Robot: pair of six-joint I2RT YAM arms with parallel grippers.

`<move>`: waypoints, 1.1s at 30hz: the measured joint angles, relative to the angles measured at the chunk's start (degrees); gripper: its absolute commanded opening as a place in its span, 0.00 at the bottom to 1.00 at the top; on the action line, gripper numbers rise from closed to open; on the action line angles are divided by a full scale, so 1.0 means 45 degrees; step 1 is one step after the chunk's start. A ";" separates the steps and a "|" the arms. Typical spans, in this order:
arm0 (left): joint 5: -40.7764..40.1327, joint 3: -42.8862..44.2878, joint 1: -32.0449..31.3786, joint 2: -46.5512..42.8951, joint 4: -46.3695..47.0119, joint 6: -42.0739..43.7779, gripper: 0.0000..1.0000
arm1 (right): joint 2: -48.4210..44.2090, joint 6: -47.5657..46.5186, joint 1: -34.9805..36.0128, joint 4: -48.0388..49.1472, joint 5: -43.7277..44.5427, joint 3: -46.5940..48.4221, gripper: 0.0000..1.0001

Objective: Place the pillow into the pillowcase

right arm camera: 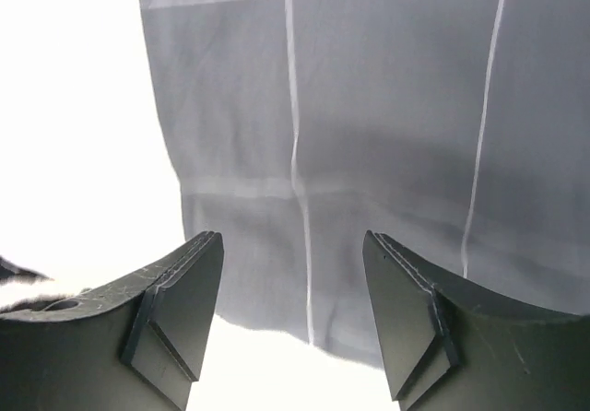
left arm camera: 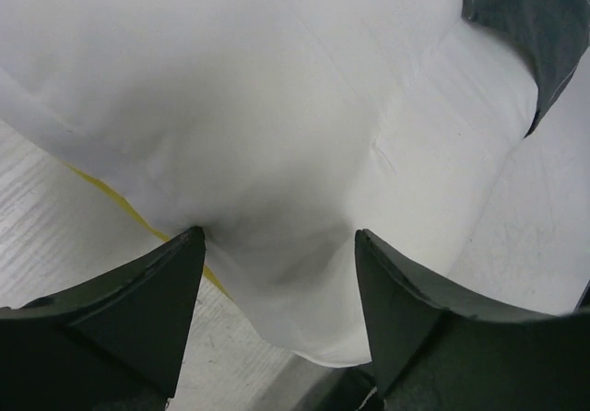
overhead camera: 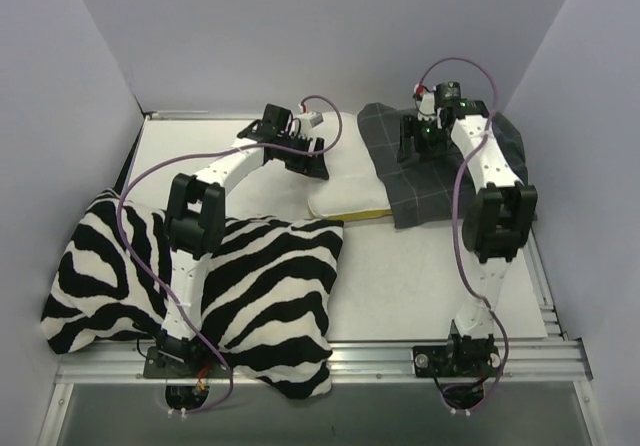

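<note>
The left gripper (left arm camera: 278,236) is opening wide around a corner of the white pillow (left arm camera: 258,107), which fills the gap and touches both fingers. The right gripper (right arm camera: 292,238) hangs with its jaws apart just over the grey checked pillowcase (right arm camera: 387,107), near its edge. Pillow and pillowcase lie at the far middle of the surface (overhead camera: 420,286). The pillowcase covers the pillow's right part, and the pillow's yellow edge faces the arm bases. A zebra cushion (overhead camera: 270,276) lies near left.
</note>
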 measured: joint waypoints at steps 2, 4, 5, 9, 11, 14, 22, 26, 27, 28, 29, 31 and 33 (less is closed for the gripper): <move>-0.0097 -0.0049 0.0000 -0.0005 0.0146 -0.0097 0.81 | -0.1083 -0.0034 0.0063 0.0185 0.0146 -0.1035 0.61; -0.0185 -0.0466 0.0000 -0.0141 0.0408 -0.0136 0.84 | -0.2380 -0.0131 0.0316 0.0248 0.0403 -0.2409 0.59; -0.0243 -0.0782 0.0000 -0.0287 0.0413 -0.0155 0.85 | -0.3055 -0.0214 0.0563 0.0160 0.0583 -0.3118 0.59; -0.0466 -0.1991 -0.0029 -0.0865 0.0403 -0.0282 0.88 | -0.5139 -0.0568 0.2103 -0.0053 0.1161 -0.5736 0.54; -0.0534 -0.2327 -0.0058 -0.1020 0.0432 -0.0330 0.90 | -0.5382 -0.0651 0.2880 -0.0117 0.1394 -0.6494 0.53; -0.0675 -0.2657 -0.0141 -0.1156 0.0461 -0.0384 0.90 | -0.5061 -0.0622 0.3366 -0.0151 0.1880 -0.7184 0.49; -0.1083 -0.2720 -0.0306 -0.1175 0.0471 -0.0597 0.88 | -0.3405 -0.0233 0.3303 0.0491 0.4430 -0.7587 0.40; -0.1073 -0.2720 -0.0306 -0.1175 0.0471 -0.0714 0.72 | -0.2973 -0.0015 0.3327 0.0714 0.4770 -0.7577 0.02; -0.1001 -0.2720 -0.0306 -0.1171 0.0471 -0.0782 0.64 | -0.2880 -0.0019 0.3327 0.0743 0.4697 -0.7563 0.00; -0.0855 -0.2720 -0.0306 -0.1171 0.0486 -0.0918 0.49 | -0.2798 0.0029 0.3327 0.0733 0.4503 -0.7504 0.00; -0.0636 -0.2720 -0.0306 -0.1151 0.0544 -0.1103 0.39 | -0.2730 0.0058 0.3327 0.0704 0.4318 -0.7393 0.00; 0.0044 -0.2715 -0.0277 -0.1044 0.1010 -0.1593 0.13 | -0.2623 0.0034 0.3317 0.0500 0.3366 -0.6883 0.00; 0.0763 -0.2715 -0.0194 -0.0860 0.1758 -0.2293 0.00 | -0.2463 -0.0049 0.3332 0.0165 0.1375 -0.5673 0.00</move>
